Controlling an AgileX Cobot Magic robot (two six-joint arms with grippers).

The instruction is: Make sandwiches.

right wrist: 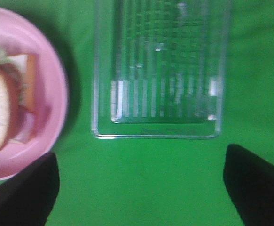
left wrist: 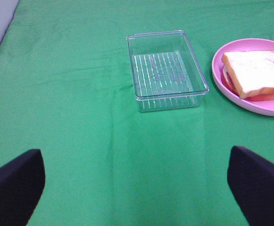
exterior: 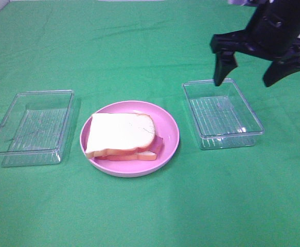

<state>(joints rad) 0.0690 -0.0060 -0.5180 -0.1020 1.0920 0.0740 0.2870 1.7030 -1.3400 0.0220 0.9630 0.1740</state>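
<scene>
Sandwich (exterior: 123, 138) sits stacked on the pink plate (exterior: 168, 126) between two clear trays — looks done. Right gripper (exterior: 247, 76) hovers over the right tray (exterior: 245, 110), jaws spread, holding nothing. Main risk — a low swing clipping that tray's rim.

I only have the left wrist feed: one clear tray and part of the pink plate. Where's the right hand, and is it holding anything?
Observer: The right hand hangs above the far end of a second clear tray, right of the pink plate. Jaws wide apart, nothing between them.
Operator: Anything in that second tray?
Observer: No, only its ribbed floor shows, in the high view and the right wrist view.
Operator: My view cuts the sandwich. Is it complete?
Observer: The high view shows the whole sandwich: a white slice on top, pink filling poking out at the right edge, a second slice under it. The right wrist view adds a pale green bit at one end.
</scene>
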